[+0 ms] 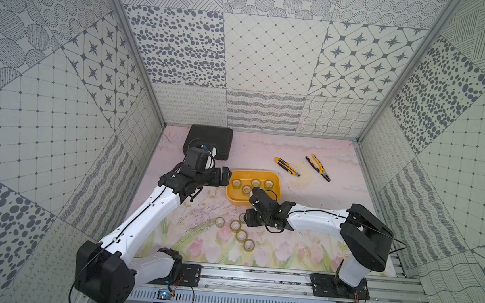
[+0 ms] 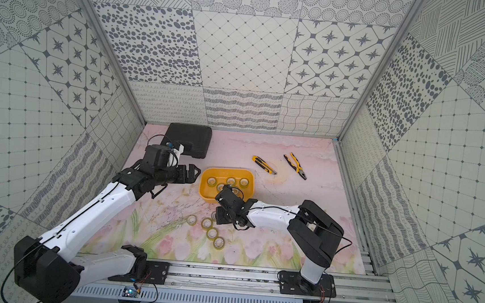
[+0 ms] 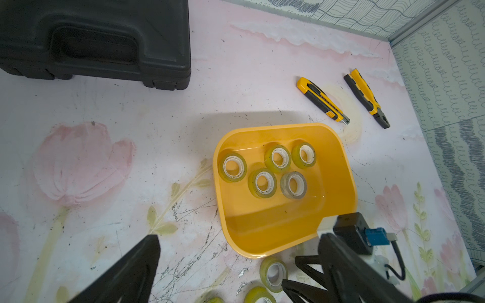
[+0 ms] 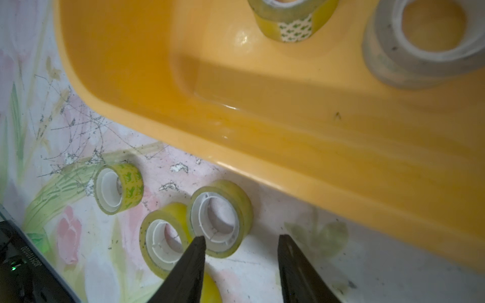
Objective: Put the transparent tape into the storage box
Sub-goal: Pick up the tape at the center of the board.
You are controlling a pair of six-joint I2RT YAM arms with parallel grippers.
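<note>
Right tool (image 4: 240, 241) spread, empty, low centre of frame, one tip over the nearest transparent tape roll (image 4: 219, 219) on the counter (image 4: 393, 275) beside the storage box (image 4: 288, 147). Centre it first; neighbour roll (image 4: 164, 240) touches. Left tool (image 1: 227, 177) spread too.

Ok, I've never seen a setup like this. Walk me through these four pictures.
Two robot arms work over a flowered mat. Two pictures look down from above; two come from cameras on the arms' wrists. Five rolls of transparent tape lie in the yellow storage box; more rolls lie on the mat beside it. A black case, utility knife and pliers lie farther back. The left claw is open and empty; the right claw hangs open over a loose roll, holding nothing.
</note>
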